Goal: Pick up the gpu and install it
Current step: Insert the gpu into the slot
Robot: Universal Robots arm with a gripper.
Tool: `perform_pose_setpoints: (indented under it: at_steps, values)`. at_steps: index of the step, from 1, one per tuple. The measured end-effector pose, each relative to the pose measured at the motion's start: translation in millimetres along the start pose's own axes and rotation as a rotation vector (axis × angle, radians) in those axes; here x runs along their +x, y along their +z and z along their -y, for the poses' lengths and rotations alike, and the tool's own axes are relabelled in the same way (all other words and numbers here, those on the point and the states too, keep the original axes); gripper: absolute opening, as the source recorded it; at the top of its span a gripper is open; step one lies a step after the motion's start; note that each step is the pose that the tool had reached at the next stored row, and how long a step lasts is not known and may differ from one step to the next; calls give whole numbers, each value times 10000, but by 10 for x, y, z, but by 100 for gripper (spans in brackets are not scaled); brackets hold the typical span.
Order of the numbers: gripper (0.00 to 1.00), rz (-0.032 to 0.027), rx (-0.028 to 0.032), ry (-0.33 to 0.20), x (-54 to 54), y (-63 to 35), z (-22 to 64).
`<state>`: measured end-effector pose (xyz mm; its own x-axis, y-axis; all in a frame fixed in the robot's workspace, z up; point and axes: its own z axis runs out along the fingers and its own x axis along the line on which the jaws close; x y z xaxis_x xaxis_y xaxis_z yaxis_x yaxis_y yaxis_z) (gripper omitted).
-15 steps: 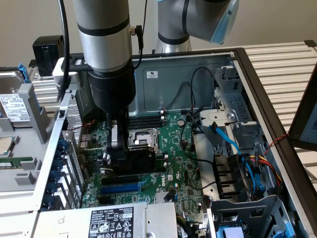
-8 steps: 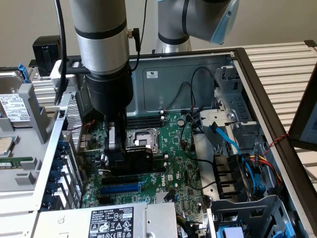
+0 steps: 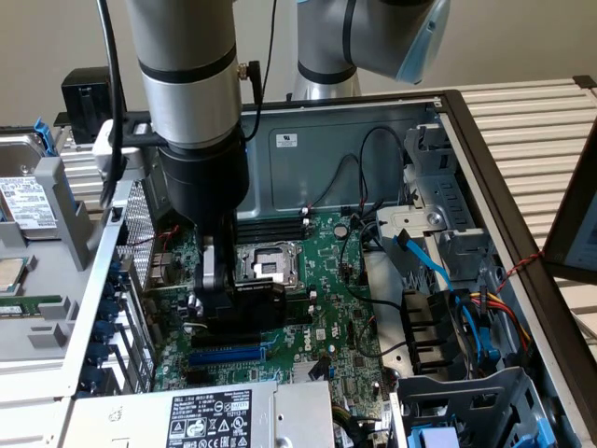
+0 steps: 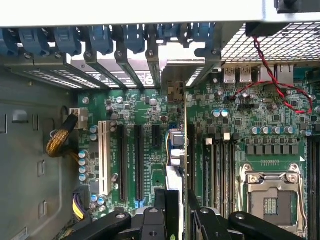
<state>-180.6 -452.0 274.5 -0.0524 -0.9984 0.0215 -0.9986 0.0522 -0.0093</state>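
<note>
**Item: gpu, held on edge inside the open case**

1. My fingers (image 4: 152,222): black, closed from both sides on the gpu (image 4: 174,170), pads pressed against its two faces.
2. My gripper (image 3: 222,301): lowered into the case (image 3: 485,177), low over the motherboard (image 3: 326,317).
3. The gpu, position: clamped between my fingers and standing on edge, running straight out from them toward the rear wall of the case. In the wrist view I see it edge-on, as a thin green board line with a pale strip beside it. In the exterior view its black shroud juts from my gripper toward the exterior view's right.
4. The gpu, neighbours: it sits between the CPU socket (image 3: 270,264) and the blue slot (image 3: 227,355). Whether its lower edge touches any slot, I cannot tell.
5. Slots beside the card: two long black slots (image 4: 139,160), then a white slot (image 4: 104,157) farther off.
6. Rear wall: a row of blue latches (image 4: 100,40) above the bracket openings.
7. Wiring: a red-and-black twisted wire (image 4: 272,82) over the board, and a blue cable (image 3: 434,266) near the drive bays.
8. Power supply (image 3: 215,415): grey box with a black label, at the near edge of the exterior view.
</note>
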Motion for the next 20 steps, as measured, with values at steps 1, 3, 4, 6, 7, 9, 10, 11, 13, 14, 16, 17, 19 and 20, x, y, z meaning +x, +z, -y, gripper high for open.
perform_pose_setpoints:
  at_steps: [1,3,4,6,7,9,10,11,13,14,16,17,19,20]
  values:
    - [27,3,0,0,1,1,-7]
    - [27,16,-1,0,10,11,-10]
    - [27,22,0,2,13,19,-12]
    - [27,29,0,2,17,32,-15]
    - [27,32,-1,1,20,36,-18]
    - [27,37,-1,1,23,42,-26]
    - [27,42,-1,1,24,44,-29]
    - [27,45,-2,2,24,47,-32]
    - [27,54,-3,2,27,63,-34]
    - [27,60,-3,2,29,73,-35]
    - [27,77,-4,2,32,86,-36]
    - [27,89,-5,2,36,91,-37]
    - [27,117,-5,3,39,102,-40]
    - [27,126,-5,2,39,106,-43]
